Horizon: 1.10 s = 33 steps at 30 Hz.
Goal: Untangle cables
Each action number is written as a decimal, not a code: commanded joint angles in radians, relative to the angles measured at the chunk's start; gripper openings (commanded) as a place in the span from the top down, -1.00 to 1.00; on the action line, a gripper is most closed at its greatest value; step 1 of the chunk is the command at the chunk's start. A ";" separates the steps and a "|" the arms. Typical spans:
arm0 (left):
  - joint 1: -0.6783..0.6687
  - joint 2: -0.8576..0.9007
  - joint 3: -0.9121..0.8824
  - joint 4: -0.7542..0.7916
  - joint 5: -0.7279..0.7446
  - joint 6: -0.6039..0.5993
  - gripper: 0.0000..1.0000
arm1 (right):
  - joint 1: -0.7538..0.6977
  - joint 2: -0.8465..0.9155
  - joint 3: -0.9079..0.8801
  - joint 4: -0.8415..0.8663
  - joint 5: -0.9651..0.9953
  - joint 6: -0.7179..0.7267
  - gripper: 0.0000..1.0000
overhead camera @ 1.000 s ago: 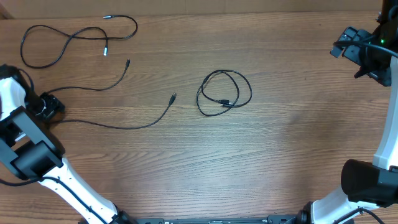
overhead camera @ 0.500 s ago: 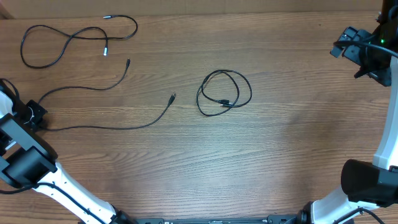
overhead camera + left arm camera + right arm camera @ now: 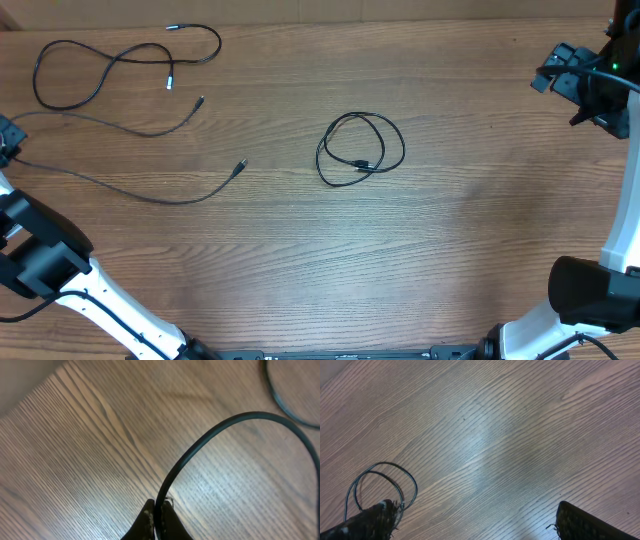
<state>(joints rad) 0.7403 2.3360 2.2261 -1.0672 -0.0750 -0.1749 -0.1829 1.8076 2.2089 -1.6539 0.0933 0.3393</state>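
Note:
A small coiled black cable [image 3: 360, 148] lies at the table's middle; part of it shows in the right wrist view [image 3: 382, 482]. A long loose black cable [image 3: 150, 195] runs from the left edge to its plug near the middle left. Another looped cable [image 3: 100, 60] with silver tips lies at the far left. My left gripper [image 3: 8, 135] is at the left edge, shut on the long cable [image 3: 210, 440], which arcs up from between its fingertips [image 3: 158, 512]. My right gripper [image 3: 585, 85] is at the far right, raised, open and empty [image 3: 475, 520].
The wooden table [image 3: 480, 220] fills the view. Both arm bases stand at the near corners. The table's pale left edge [image 3: 20, 380] shows in the left wrist view.
My left gripper has moved left and away to the table's left edge, dragging the long cable with it; its plug end slid left. The right arm has not moved.

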 commanded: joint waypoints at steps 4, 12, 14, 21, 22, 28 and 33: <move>0.000 -0.002 -0.038 0.017 -0.040 0.017 0.00 | -0.003 -0.010 -0.006 0.002 0.007 0.000 -1.00; -0.013 -0.002 -0.058 0.001 0.264 -0.027 0.15 | -0.002 -0.010 -0.006 0.002 0.007 0.000 -1.00; -0.032 -0.002 -0.058 0.000 0.408 -0.027 0.14 | -0.002 -0.010 -0.006 0.002 0.007 0.000 -1.00; -0.192 -0.002 -0.061 -0.048 0.362 -0.008 -0.26 | -0.002 -0.010 -0.006 0.003 0.007 0.000 -1.00; -0.221 -0.002 -0.064 -0.050 0.332 0.009 -0.28 | -0.003 -0.010 -0.006 0.002 0.007 0.000 -1.00; -0.398 -0.001 -0.114 -0.011 0.106 0.063 0.41 | -0.002 -0.010 -0.006 0.003 0.007 0.000 -1.00; -0.497 -0.001 -0.175 0.080 0.046 0.063 0.92 | -0.002 -0.010 -0.006 0.002 0.006 0.000 -1.00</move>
<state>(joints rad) 0.2596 2.3360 2.0811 -1.0103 0.0643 -0.1291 -0.1829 1.8076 2.2089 -1.6543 0.0933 0.3397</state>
